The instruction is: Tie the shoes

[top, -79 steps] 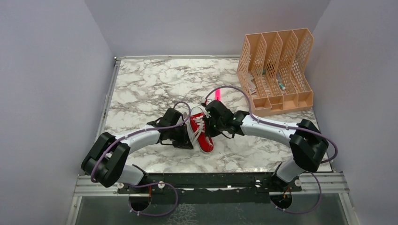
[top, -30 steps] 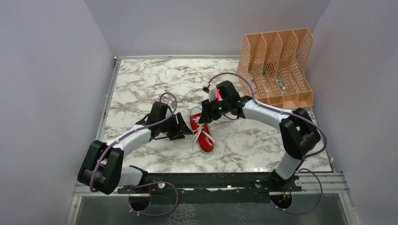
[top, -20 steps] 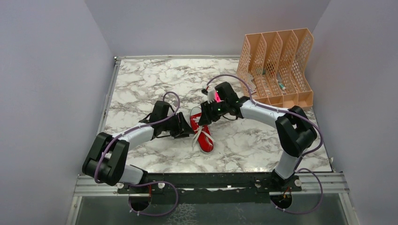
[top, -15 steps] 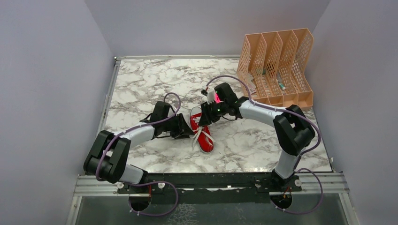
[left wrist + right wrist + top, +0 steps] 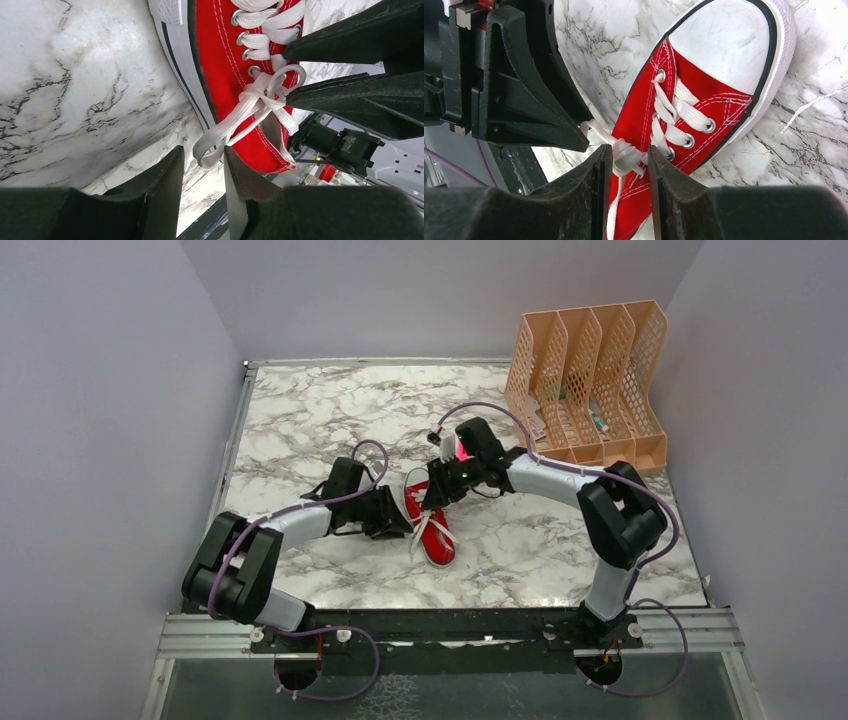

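Viewing top external: red sneaker (image 5: 437, 540) lies mid-table (image 5: 300, 430), left gripper (image 5: 400, 524) at its left side, right gripper (image 5: 432, 502) over it; jaws unreadable.
Left wrist: jaws narrowly parted, lace loop (image 5: 207, 150) in the gap.
Right wrist: jaws narrowly parted around the knot (image 5: 626, 150); white toe cap (image 5: 729, 40) visible.

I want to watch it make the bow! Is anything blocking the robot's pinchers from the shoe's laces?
Nothing visible is in the way. The left gripper and the right gripper are both right at the red shoe, one on each side. Each has a strand of the white laces sitting between its fingers.
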Motion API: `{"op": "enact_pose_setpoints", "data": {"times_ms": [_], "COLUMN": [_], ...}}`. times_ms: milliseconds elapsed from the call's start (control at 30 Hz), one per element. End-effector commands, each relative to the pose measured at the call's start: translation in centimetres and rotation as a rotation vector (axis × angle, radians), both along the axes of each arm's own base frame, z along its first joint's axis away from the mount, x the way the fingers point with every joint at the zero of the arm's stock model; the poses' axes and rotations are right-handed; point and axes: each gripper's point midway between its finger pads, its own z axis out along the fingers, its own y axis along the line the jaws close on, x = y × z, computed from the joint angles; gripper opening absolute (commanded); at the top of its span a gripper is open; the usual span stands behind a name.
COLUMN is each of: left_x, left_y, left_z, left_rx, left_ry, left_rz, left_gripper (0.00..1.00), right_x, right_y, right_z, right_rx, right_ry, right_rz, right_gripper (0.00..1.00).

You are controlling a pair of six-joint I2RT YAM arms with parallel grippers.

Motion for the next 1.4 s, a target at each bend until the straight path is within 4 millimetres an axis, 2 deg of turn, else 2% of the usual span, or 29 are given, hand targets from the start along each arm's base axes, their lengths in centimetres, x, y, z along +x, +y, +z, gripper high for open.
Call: {"op": "enact_pose_setpoints", "data": {"times_ms": [0,233,267,333,367,467,600,767,900,1133,1367], "left_x": [0.8,0.7,0.7,0.7,0.7,0.4,0.1,-0.1,-0.4,-0.8,-1.0], "left_y": [-0.5,-0.5,-0.5,-0.4,-0.3,0.2,0.8,1.5,2.7,3.5,5.5], "left_z": [0.7,0.3,0.2,0.1,0.0,-0.7,-1.9,-2.8,-3.8,-5.0,-5.5], "left_rx": [-0.02,-0.018,-0.016,-0.008,-0.001,0.038,0.089,0.137,0.216,0.275,0.381], "left_ry": [-0.029,-0.021,-0.021,-0.017,-0.017,0.009,0.06,0.096,0.123,0.168,0.169], "left_rz": [-0.023,-0.032,-0.031,-0.029,-0.03,-0.025,-0.015,0.021,0.052,0.064,0.128], "left_gripper": [0.35,0.2,0.16,0.01,0.0,0.0,0.0,0.0,0.0,0.0,0.0], "right_x": [-0.1,0.5,0.6,0.7,0.7,0.7,0.8,1.5,2.2,4.4,5.4], "right_y": [0.6,0.4,0.2,-0.1,-0.3,-1.4,-2.5,-4.7,-5.6,-6.5,-7.8], "right_z": [-0.2,0.4,0.5,0.9,1.1,1.2,1.0,-0.5,-1.8,-1.3,-1.8], "right_rx": [0.021,0.009,0.002,-0.012,-0.015,-0.042,-0.084,-0.129,-0.135,-0.105,-0.108], "right_ry": [0.021,-0.002,-0.007,-0.007,-0.007,-0.004,-0.004,0.025,0.025,-0.009,0.012], "right_rz": [0.015,-0.021,-0.037,-0.067,-0.078,-0.15,-0.218,-0.355,-0.41,-0.483,-0.562], "right_gripper": [0.36,0.22,0.19,0.11,0.08,0.01,0.01,0.0,0.01,0.01,0.0]}}
